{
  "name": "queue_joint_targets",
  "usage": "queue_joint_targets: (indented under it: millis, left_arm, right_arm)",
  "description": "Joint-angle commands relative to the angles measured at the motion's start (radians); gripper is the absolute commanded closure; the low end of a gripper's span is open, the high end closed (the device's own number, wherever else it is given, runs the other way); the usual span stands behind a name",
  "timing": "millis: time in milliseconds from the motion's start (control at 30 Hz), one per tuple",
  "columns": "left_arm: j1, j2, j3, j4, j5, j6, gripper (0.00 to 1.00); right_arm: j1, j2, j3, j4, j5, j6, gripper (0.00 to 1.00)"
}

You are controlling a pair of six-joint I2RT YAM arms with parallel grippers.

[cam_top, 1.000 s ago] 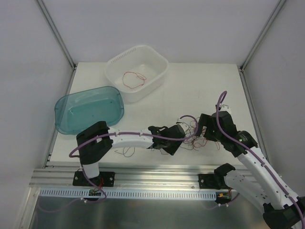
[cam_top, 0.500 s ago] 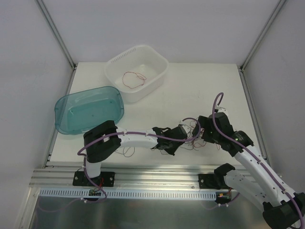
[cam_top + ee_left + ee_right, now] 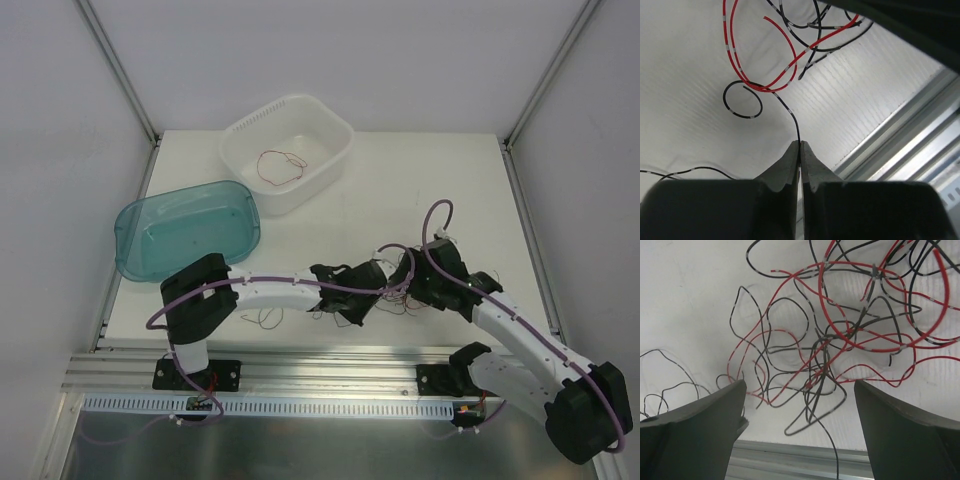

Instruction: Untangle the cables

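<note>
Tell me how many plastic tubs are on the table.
2. A white tub at the back of the table holds a red wire loop; a translucent teal tub sits front-left of it, near the left edge. None seems hidden.

White table (image 3: 400,180) between plain grey walls (image 3: 300,50), aluminium rail (image 3: 330,368) at near edge.
</note>
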Motion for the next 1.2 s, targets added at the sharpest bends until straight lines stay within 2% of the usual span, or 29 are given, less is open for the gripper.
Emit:
queue_joint_targets:
  millis: [0,100,167,200,300,333,400,433,600,767,867,900,1033,1167]
  left_arm:
    - [-0.009,-0.124,-0.019,0.040,0.094,0.020,1.00]
    - [-0.009,-0.190,-0.039,0.052,0.147,0.037,1.00]
    - [-0.009,-0.237,-0.050,0.058,0.205,0.054,1.00]
    - [-0.009,-0.254,-0.054,0.063,0.232,0.062,1.00]
    - [-0.008,-0.320,-0.073,0.064,0.336,0.095,1.00]
    - [-0.005,-0.349,-0.080,0.064,0.365,0.103,1.00]
    - [0.001,-0.380,-0.106,0.064,0.420,0.118,1.00]
    - [0.008,-0.406,-0.128,0.064,0.481,0.123,1.00]
    - [0.023,-0.506,-0.189,0.064,0.594,0.157,1.00]
    - [0.080,-0.685,-0.241,0.104,0.530,0.149,1.00]
    - [0.181,-0.805,-0.293,0.165,0.513,0.108,1.00]
    - [0.236,-0.834,-0.310,0.206,0.472,0.097,1.00]
    - [0.329,-0.928,-0.379,0.205,0.278,0.079,1.00]
    - [0.353,-0.911,-0.427,0.207,0.125,0.020,1.00]
  right_arm:
    - [0.008,0.070,-0.013,0.135,-0.011,0.082,0.07]
    - [0.013,0.125,-0.021,0.180,0.000,0.103,0.15]
    - [0.011,0.149,-0.024,0.186,0.017,0.111,0.29]
    - [0.010,0.169,-0.019,0.184,0.035,0.109,0.41]
    - [0.010,0.192,-0.005,0.161,0.073,0.103,0.63]
    - [0.008,0.199,0.007,0.152,0.083,0.097,0.77]
    - [0.001,0.203,0.028,0.123,0.104,0.079,0.95]
    - [-0.009,0.208,0.051,0.114,0.113,0.069,0.99]
    - [-0.096,0.220,0.117,0.054,0.136,0.010,0.99]
    - [-0.148,0.263,0.143,0.036,0.138,-0.013,0.99]
    - [-0.150,0.280,0.125,0.043,0.138,-0.009,0.99]
    - [-0.151,0.280,0.113,0.045,0.136,-0.009,0.99]
    - [-0.151,0.256,0.090,0.049,0.127,-0.017,0.99]
    - [-0.147,0.236,0.088,0.043,0.110,-0.047,0.96]
